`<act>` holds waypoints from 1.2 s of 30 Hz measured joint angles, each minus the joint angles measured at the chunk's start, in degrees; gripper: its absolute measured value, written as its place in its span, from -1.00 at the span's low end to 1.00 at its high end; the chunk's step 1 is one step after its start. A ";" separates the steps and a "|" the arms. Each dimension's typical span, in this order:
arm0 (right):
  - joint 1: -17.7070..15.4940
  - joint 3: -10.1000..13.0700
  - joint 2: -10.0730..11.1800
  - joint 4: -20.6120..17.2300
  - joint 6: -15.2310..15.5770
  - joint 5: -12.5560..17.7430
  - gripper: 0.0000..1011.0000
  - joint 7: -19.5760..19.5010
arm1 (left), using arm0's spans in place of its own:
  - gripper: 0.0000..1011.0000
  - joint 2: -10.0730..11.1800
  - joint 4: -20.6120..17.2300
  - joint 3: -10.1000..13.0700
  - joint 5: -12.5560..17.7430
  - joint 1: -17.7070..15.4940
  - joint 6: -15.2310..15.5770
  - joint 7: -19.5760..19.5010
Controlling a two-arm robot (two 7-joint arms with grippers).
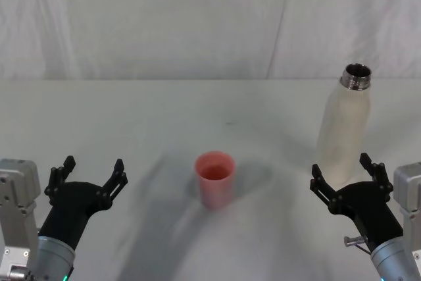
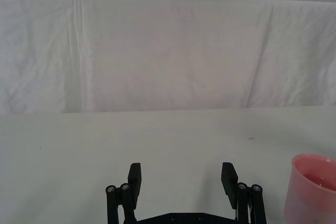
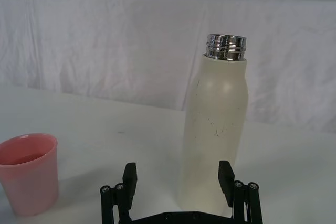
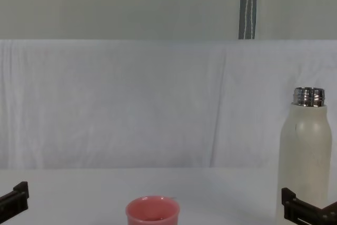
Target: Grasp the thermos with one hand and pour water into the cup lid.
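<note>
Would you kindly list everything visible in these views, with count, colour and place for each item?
thermos: one, cream-white with an uncapped shiny steel neck, upright on the table toward the robot's right, just beyond the right gripper.
cup lid: one, pink, upright near the table's middle, between the two grippers, apart from the thermos.
table: one, white, carrying both items.
backdrop cloth: one, white and wrinkled, hanging behind the table.
pole: one, grey, vertical, above the cloth toward the right.
left gripper: one, black on a grey arm, open, low at the table's near left, touching nothing.
right gripper: one, black on a grey arm, open, near right, fingers short of the thermos, not closed on it.
</note>
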 joint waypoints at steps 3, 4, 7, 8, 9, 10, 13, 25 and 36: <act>0.00 0.00 0.00 0.00 0.00 0.00 0.98 0.00 | 0.98 0.00 0.00 0.00 0.00 0.00 0.00 0.00; 0.00 0.00 0.00 0.00 0.00 0.00 0.98 0.00 | 0.98 0.00 0.00 0.00 0.00 0.00 0.00 0.00; 0.00 0.00 0.00 0.00 0.00 0.00 0.98 0.00 | 0.98 0.00 0.00 0.00 0.00 0.00 0.00 0.00; 0.00 0.00 0.00 0.00 0.00 0.00 0.98 0.00 | 0.98 0.00 0.00 0.00 0.00 0.00 0.00 0.00; 0.00 0.00 0.00 0.00 0.00 0.00 0.98 0.00 | 0.98 0.00 0.00 0.00 0.00 0.00 0.00 0.00; 0.00 0.00 0.00 0.00 0.00 0.00 0.98 0.00 | 0.98 0.00 0.00 0.00 0.00 0.00 0.00 0.00; 0.00 0.00 0.00 0.00 0.00 0.00 0.98 0.00 | 0.98 0.00 0.00 0.00 0.00 0.00 0.00 0.00; 0.00 0.00 0.00 0.00 0.00 0.00 0.98 0.00 | 0.98 0.00 0.00 0.00 0.00 0.00 0.00 0.00; 0.00 0.00 0.00 0.00 0.00 0.00 0.98 0.00 | 0.98 0.00 0.00 0.00 0.00 0.00 0.00 0.00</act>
